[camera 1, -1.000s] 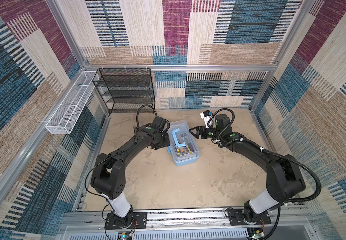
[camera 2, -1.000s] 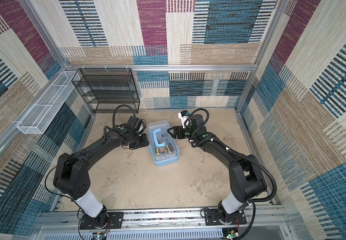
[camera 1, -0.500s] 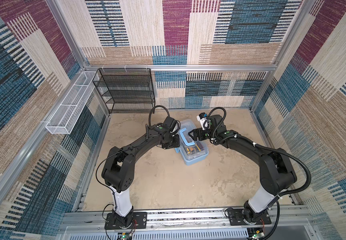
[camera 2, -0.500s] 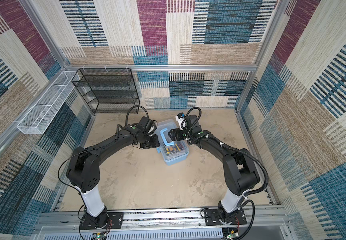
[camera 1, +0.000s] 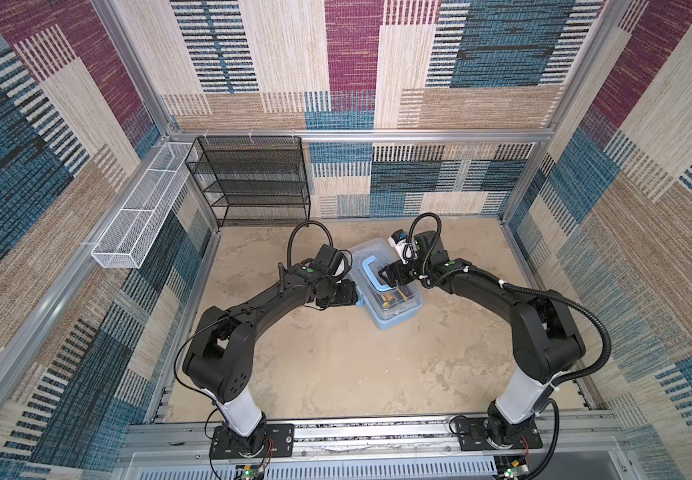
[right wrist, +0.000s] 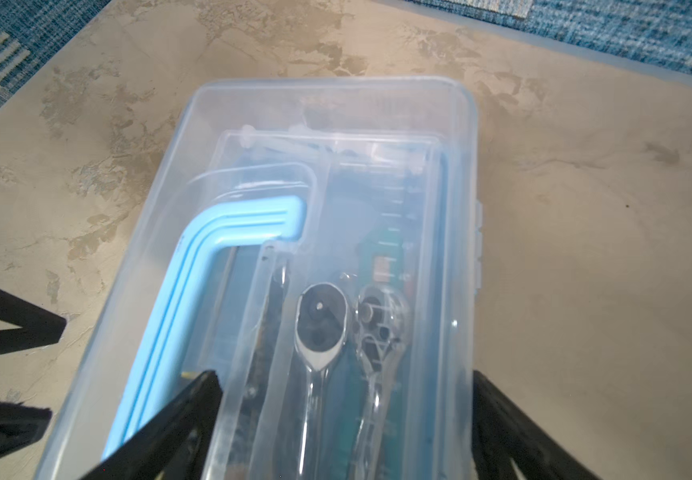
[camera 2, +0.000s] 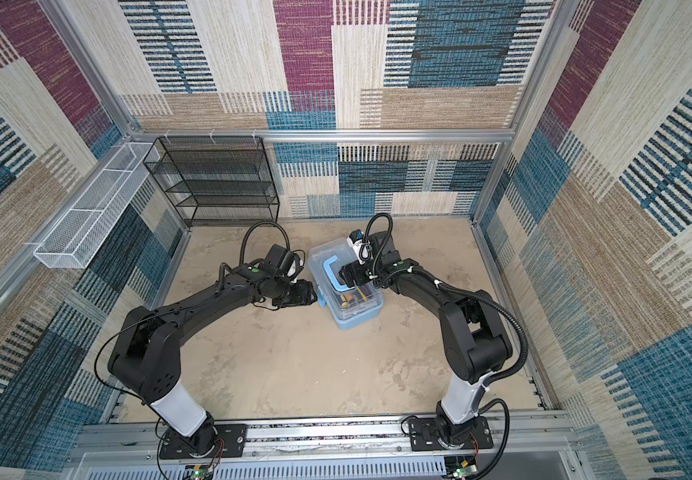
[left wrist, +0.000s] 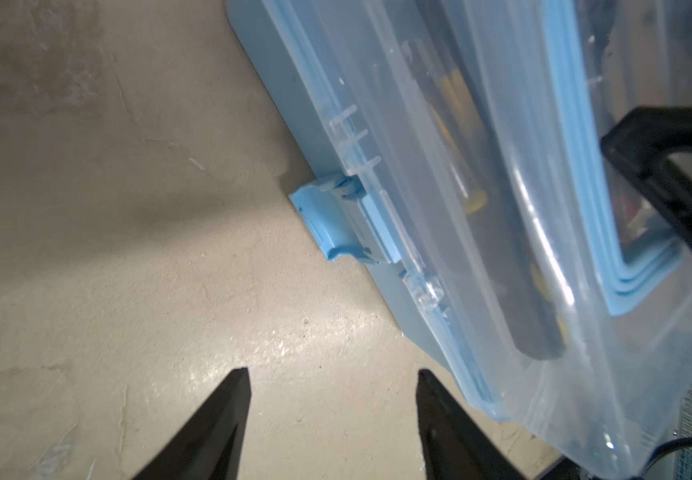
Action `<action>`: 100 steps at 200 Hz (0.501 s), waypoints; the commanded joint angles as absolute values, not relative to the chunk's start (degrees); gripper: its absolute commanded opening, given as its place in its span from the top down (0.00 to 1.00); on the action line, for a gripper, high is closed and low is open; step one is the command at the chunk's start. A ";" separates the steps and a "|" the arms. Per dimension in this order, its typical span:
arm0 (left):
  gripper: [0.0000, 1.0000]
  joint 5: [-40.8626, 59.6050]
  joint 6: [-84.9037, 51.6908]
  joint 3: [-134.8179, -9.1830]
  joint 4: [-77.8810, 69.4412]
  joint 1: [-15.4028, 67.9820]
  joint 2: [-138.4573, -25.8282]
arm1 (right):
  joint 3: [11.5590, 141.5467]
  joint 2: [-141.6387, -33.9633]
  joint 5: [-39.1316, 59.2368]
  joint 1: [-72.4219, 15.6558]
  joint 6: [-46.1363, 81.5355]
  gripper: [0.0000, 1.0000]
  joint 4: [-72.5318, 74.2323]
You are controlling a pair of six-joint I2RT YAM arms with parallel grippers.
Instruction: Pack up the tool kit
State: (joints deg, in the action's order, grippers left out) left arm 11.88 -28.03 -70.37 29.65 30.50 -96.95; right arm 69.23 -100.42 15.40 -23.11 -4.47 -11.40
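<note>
Light-blue plastic fills the space just ahead of both claws: the tool kit (camera 1: 396,318) sits flat on the tabletop (camera 1: 336,365) between them, its clear lid (right wrist: 336,104) down over the base. The right claw (right wrist: 344,376) hangs over the lid with its jaws spread wide and nothing held. One fingertip (right wrist: 190,411) lies by the blue handle (right wrist: 219,228), which rests in its recess, and the other stands just outside the box's long side. Directly under this claw, through the lid, two ratchets (right wrist: 321,320) and other dark tools lie in a tray. The loading part of the job therefore looks done, and in both top views no loose tool lies on the tabletop. The left claw (left wrist: 332,372) hovers beside the opposite long side, jaws apart and empty, clear of the box. A little ahead of it is the blue latch (left wrist: 331,220). Its flap appears to stand out from the wall rather than lie snapped against it, though I cannot tell for certain. My reading is that what remains is to press that latch home while the lid is held down. Well beyond both claws, the black mesh rack against the back wall and the white wire basket (camera 1: 140,216) on the left wall play no part.
</note>
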 commanded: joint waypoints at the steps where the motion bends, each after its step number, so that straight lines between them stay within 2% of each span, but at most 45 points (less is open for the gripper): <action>1: 0.24 10.04 -24.95 -68.41 26.05 30.48 -95.45 | 69.70 -101.22 14.83 -23.12 -7.72 0.12 -12.97; 20: 0.17 9.19 -23.92 -66.23 24.41 30.43 -94.38 | 68.90 -101.09 15.14 -23.12 -8.89 0.15 -13.53; 38: 0.05 8.67 -23.03 -64.61 23.39 30.52 -93.92 | 68.06 -100.83 15.03 -23.15 -9.48 0.17 -14.09; 50: 0.00 8.41 -22.47 -63.54 22.66 30.67 -93.90 | 67.73 -100.96 15.13 -23.12 -9.61 0.20 -14.30; 70: 0.00 6.16 -20.92 -62.18 21.66 31.87 -93.64 | 67.00 -101.14 15.03 -23.12 -9.87 0.26 -14.57; 100: 0.01 1.00 -17.81 -60.81 20.98 34.51 -93.54 | 65.77 -101.33 14.88 -23.12 -10.38 0.27 -14.92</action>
State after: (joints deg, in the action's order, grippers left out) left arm 6.35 -22.31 -61.71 23.44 33.10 -94.06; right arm 67.09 -100.49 15.44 -23.11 -6.09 -7.97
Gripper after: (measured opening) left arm 0.994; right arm 0.817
